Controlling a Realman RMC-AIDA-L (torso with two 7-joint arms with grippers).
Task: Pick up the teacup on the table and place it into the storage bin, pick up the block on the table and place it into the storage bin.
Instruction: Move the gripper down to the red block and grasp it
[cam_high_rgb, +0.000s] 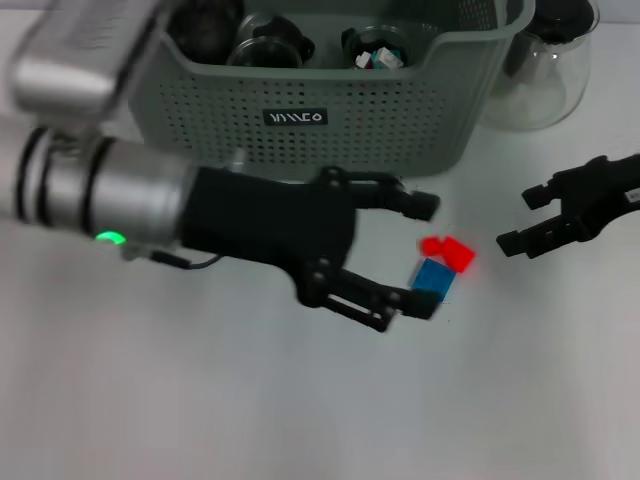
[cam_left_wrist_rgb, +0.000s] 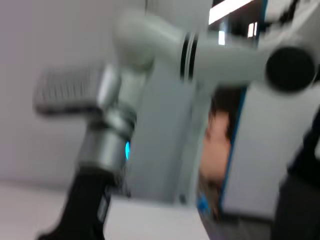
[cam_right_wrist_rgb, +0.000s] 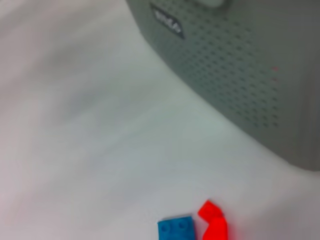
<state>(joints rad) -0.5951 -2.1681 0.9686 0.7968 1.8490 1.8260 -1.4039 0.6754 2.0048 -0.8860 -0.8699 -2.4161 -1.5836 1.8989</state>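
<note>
Two grippers in the head view, both with fingers spread and nothing between them.

Left gripper (cam_high_rgb: 425, 255): high over the table (cam_high_rgb: 200, 400), in front of the bin (cam_high_rgb: 330, 125). Fingers released wide, one tip above and one below the gap. Blue block (cam_high_rgb: 434, 279) just beyond the lower fingertip in the head view, but well beneath it. Red block (cam_high_rgb: 449, 251) just beyond the gap between the tips, touching the blue one. Neither yet enclosed.

Bin directly behind the fingers, already holding dark cups and small pieces; teacup judged already stowed, though not confirmable. Glass pot (cam_high_rgb: 545, 70) beside the bin's right end, not the target.

Right gripper (cam_high_rgb: 520, 220): to the right of the blocks, low and near them, fingers released. Right wrist view: blue block (cam_right_wrist_rgb: 176, 230) and red block (cam_right_wrist_rgb: 214, 225) side by side on the table, bin wall (cam_right_wrist_rgb: 240, 75) behind.

Step in hand, as judged: block pickup with the right gripper.

Recommended: advance until one block sits fully between the pads, not at the tips. Centre on a single block to avoid pinching both. Close on flat faces. Lift clear of the rim before crossing over. Risk: a tip nudging the pair away.
</note>
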